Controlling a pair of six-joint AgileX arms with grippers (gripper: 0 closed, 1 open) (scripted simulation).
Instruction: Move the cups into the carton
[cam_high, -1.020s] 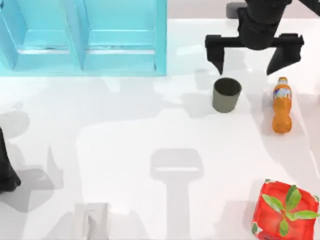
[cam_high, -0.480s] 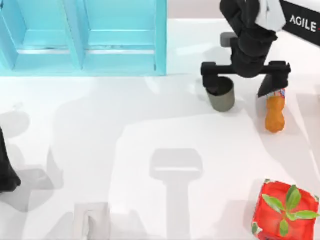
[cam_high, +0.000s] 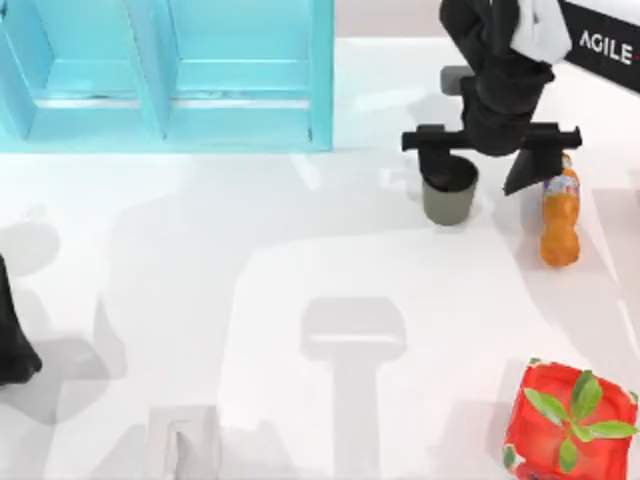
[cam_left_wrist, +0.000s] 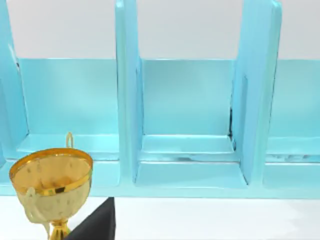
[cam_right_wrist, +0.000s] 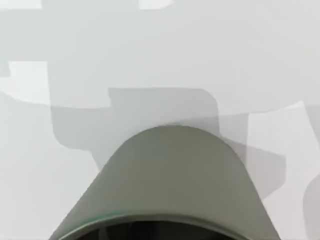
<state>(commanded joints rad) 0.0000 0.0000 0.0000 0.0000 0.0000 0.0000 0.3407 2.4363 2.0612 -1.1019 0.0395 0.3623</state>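
Top view: we are holding our right hand (cam_high: 490, 165) wide over the olive cup (cam_high: 449, 193), bottle (cam_high: 560, 217) just right; left hand's state we cannot tell.

The carton (cam_high: 170, 75) is found at the counter's (cam_high: 250, 300) near left. The cup (cam_high: 449, 190) stands right of it, the bottle (cam_high: 560, 220) laid beside the cup's right. A potted plant (cam_high: 572, 420) occupies the near right corner.

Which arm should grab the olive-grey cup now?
Right. The right gripper hangs open at the olive-grey tapered cup, one finger over its rim. The left arm sits parked at the table's far left edge.
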